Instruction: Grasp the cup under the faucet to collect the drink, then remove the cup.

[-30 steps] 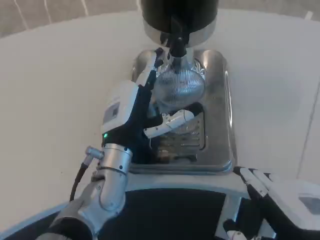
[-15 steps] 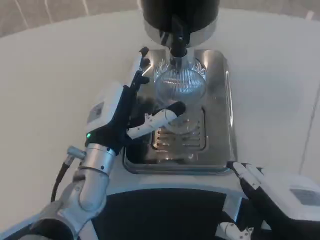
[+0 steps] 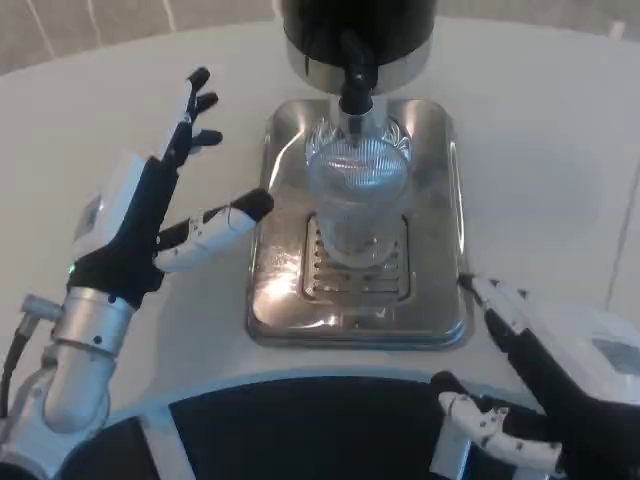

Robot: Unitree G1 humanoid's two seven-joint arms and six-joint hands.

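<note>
Under faucet (image 3: 352,85): cup (image 3: 355,200) on tray (image 3: 440,300) | left hand (image 3: 160,215) spread, empty, left of cup | right hand (image 3: 540,345) empty, fingers apart, below-right | risk: sideways approach tips cup.

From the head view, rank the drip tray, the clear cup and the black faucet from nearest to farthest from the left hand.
1. Drip tray: its left edge lies just right of the left hand.
2. Clear cup: upright at the tray's middle, farther right.
3. Black faucet: above the cup at the tray's far end.

Clear ribbed cup (image 3: 357,190); silver slotted tray (image 3: 438,240); black faucet (image 3: 354,68); white table (image 3: 540,150).
</note>
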